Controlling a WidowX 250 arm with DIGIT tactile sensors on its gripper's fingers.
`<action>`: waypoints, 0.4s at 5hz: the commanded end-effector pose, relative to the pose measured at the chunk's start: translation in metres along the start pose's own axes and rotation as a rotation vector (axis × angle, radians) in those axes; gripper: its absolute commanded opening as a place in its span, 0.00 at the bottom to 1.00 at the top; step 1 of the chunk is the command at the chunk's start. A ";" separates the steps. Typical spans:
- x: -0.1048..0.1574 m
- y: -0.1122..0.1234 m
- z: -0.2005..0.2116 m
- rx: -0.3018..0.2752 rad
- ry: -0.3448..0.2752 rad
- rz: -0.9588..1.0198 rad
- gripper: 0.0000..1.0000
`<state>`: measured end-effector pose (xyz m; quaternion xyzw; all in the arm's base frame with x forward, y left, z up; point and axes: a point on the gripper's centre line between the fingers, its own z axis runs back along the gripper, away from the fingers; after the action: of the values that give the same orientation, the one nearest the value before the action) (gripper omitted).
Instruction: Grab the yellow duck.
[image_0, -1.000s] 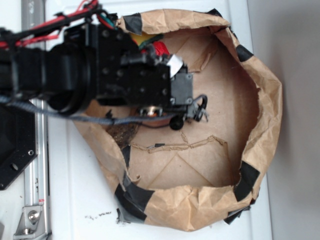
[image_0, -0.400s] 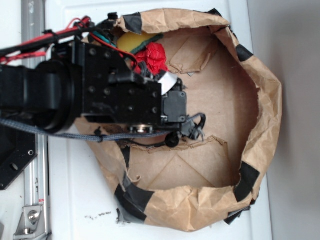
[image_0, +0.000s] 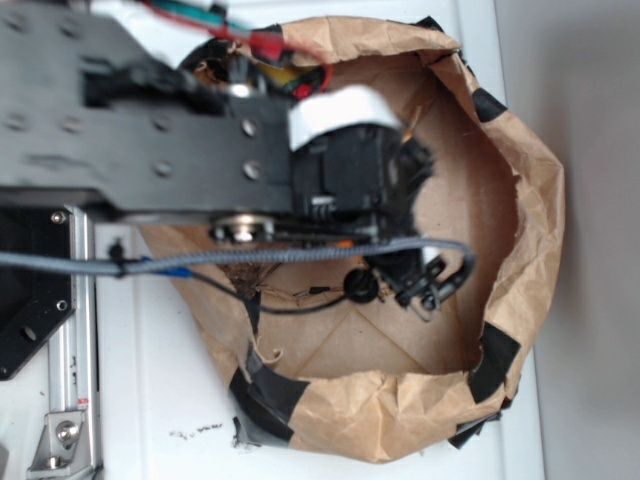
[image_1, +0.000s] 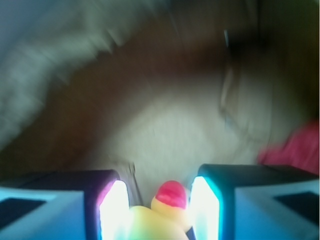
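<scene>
The black arm (image_0: 150, 120) is seen stretched across a crumpled brown paper nest (image_0: 520, 200) patched with black tape (image_0: 495, 360). A grey cable (image_0: 300, 255) is draped beneath it. The end effector's state cannot be made out.

Wrist view heavily motion-blurred – finger pads (image_1: 114, 209) glare white at the bottom. Exterior view evenly bright, with the arm (image_0: 150, 130) blurred upper left.

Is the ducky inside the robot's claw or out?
Inside: in the wrist view the yellow duck sits between the gripper fingers, seemingly pinched.
</scene>
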<state>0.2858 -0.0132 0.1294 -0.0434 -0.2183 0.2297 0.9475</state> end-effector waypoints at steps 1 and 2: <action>0.043 -0.002 0.066 0.241 -0.077 -0.108 0.00; 0.033 -0.010 0.063 0.157 0.084 -0.204 0.00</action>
<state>0.2818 -0.0165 0.1814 0.0484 -0.1351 0.1364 0.9802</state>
